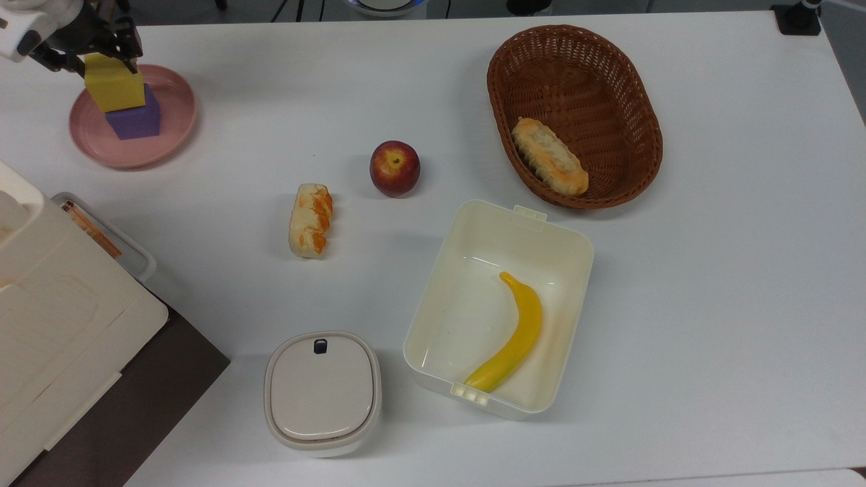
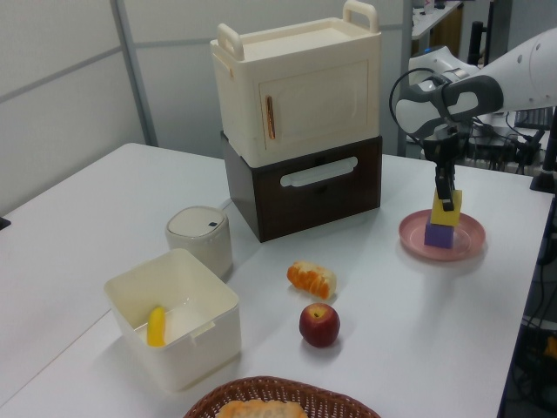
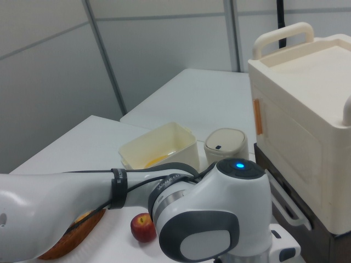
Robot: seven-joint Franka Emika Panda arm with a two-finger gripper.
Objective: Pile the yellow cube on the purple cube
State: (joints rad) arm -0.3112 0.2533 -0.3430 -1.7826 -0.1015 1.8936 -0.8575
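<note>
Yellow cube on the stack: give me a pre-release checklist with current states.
1. The yellow cube sits on the purple cube: ok; no gap shows in the left view.
2. Cubes aligned: not ok; in the left view the yellow cube overhangs toward the left view's right.
3. Purple cube inside the pink plate: ok.
4. The pincer grips the yellow cube: no longer, it is opening, fingers still at its sides.
5. Yellow cube level: cannot tell.
6. Room to retreat upward: ok; the apple and the bread roll lie well away.
</note>
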